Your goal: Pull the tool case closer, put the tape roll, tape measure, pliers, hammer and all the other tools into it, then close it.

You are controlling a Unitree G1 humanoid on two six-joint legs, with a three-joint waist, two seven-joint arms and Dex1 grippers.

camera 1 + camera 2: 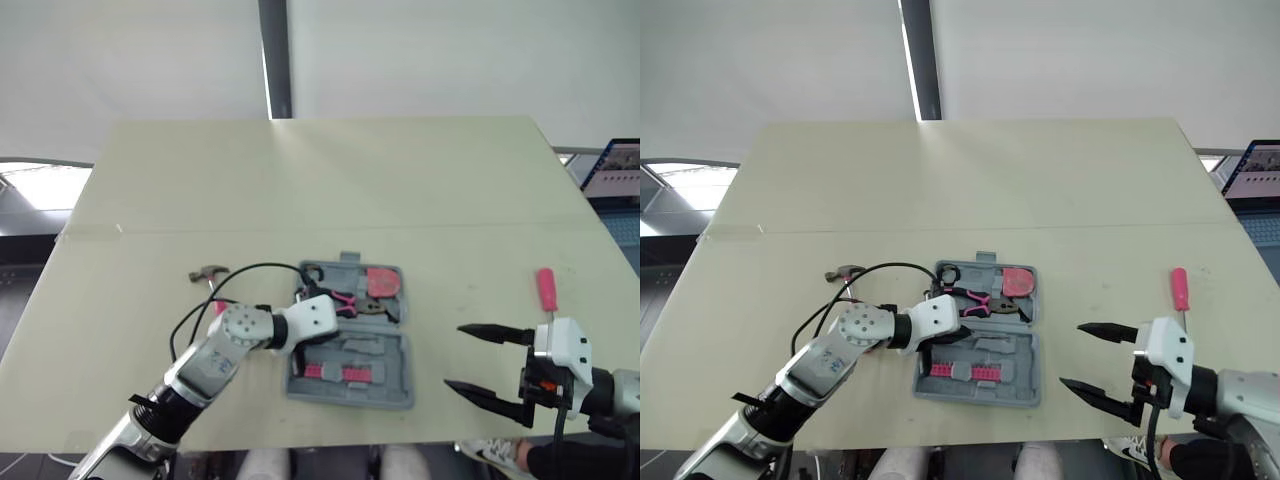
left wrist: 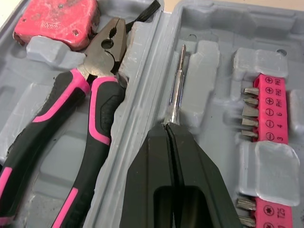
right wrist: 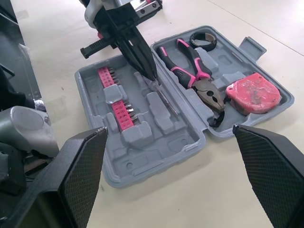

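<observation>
While the left gripper (image 2: 167, 129) is working inside the tool case (image 1: 395, 385): its fingers are pressing together on a thin metal shaft (image 2: 178, 80), pinching it over a moulded groove in the near half
tool case: it's lying open and flat on the table (image 1: 300, 180), middle of the near side, with its near rim sitting pretty close to the table's near edge, so any extra tug toward the robot is risking a tip-off
thin metal shaft: I'm guessing it's riding on the groove's ridge rather than sitting down in it; letting go like that is asking for it to roll loose and end up jamming the lid at closing time
far half: pliers (image 2: 97, 102), tape measure (image 2: 57, 21) and tape roll (image 3: 204, 46) are sitting in here already
near half: a pink bit strip (image 2: 268, 109) is sitting on the near side of the shaft; a crooked pull-out could be dragging this light case sideways
hammer (image 1: 209, 271): it's lying just left of the case, handle running under the left arm and its black cable (image 1: 240, 268); a careless sweep is probably knocking it away
pink screwdriver (image 1: 546, 290): it's lying well right of the case, waiting
right gripper (image 1: 455, 356): it's hanging over the near right, fingers spread wide, holding nothing
</observation>
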